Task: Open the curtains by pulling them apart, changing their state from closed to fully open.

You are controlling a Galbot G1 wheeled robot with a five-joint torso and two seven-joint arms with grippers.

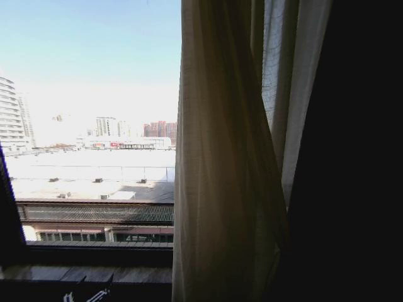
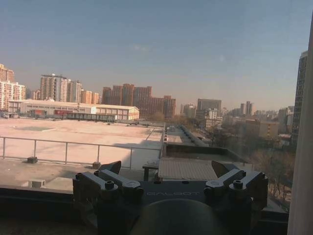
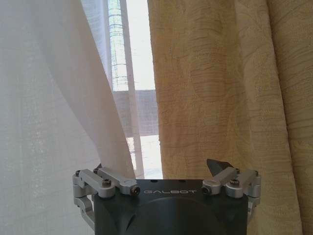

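In the head view a sheer cream curtain (image 1: 220, 189) hangs bunched in tall folds right of centre, and the glass to its left is uncovered. My left gripper (image 2: 166, 168) is open and faces the bare window, with nothing between its fingers; a pale curtain edge (image 2: 304, 147) hangs at its side. The left gripper's tips (image 1: 88, 294) show low by the sill. My right gripper (image 3: 159, 167) is open close against the fabric. A sheer white curtain panel (image 3: 58, 98) drapes over one finger and hides its tip. The other fingertip (image 3: 217, 165) is dark against a thicker yellow patterned drape (image 3: 220, 88).
The dark window sill (image 1: 94, 255) runs along the bottom, and a dark frame bar (image 1: 7, 207) stands at the far left. The right side of the head view is deep shadow. Rooftops and city buildings (image 2: 132, 98) lie beyond the glass.
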